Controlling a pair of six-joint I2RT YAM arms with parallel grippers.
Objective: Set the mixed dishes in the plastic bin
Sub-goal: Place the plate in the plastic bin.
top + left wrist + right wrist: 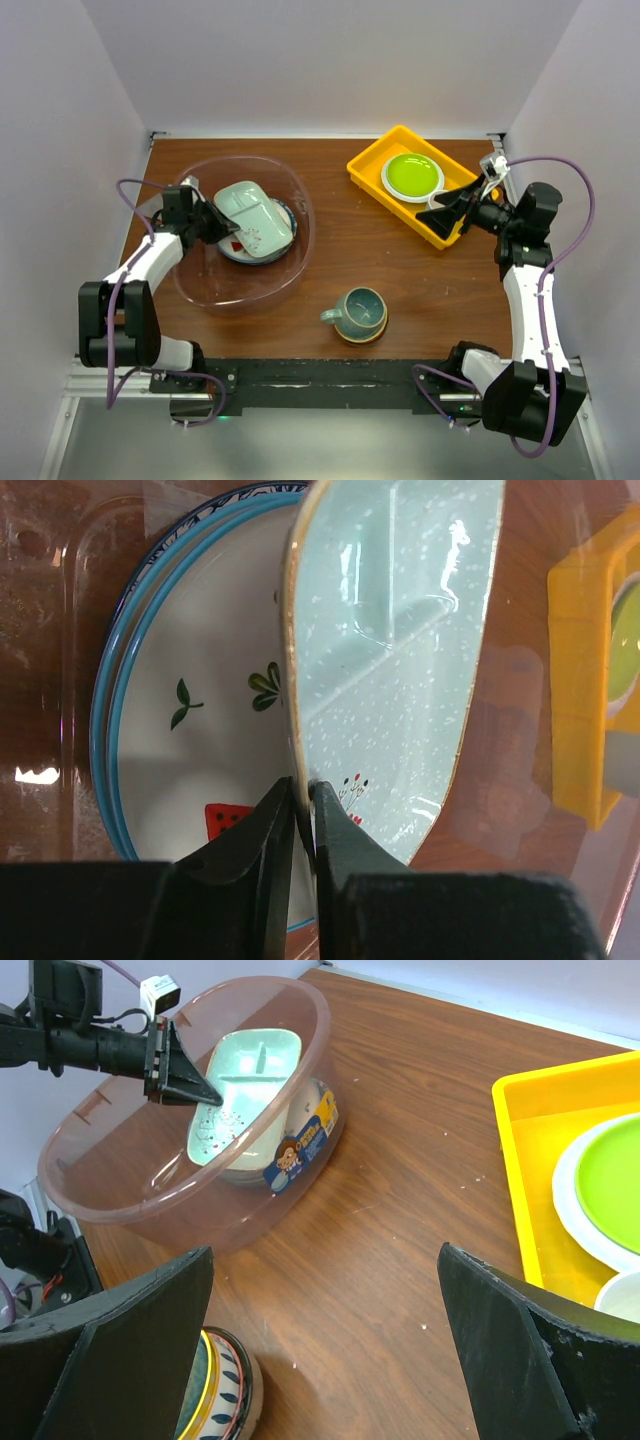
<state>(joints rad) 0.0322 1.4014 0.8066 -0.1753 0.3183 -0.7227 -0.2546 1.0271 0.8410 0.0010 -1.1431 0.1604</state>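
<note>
On a brown wooden table [400, 260] boxed in by plain white walls [320, 60], my left pincer [224, 231] pinches the rim of the pale mint dish [255, 212], tilted over stacked plates [240, 253] inside the pink-tinted plastic bin [305, 215]. My right pincer [450, 214] gapes wide, holding nothing, beside the yellow tray [372, 172] with its lime-green plate [412, 174]. A teal mug [360, 310] stands near the front edge.

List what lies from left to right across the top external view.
pale mint dish in the plastic bin → teal mug → lime-green plate in the yellow tray → right gripper
</note>
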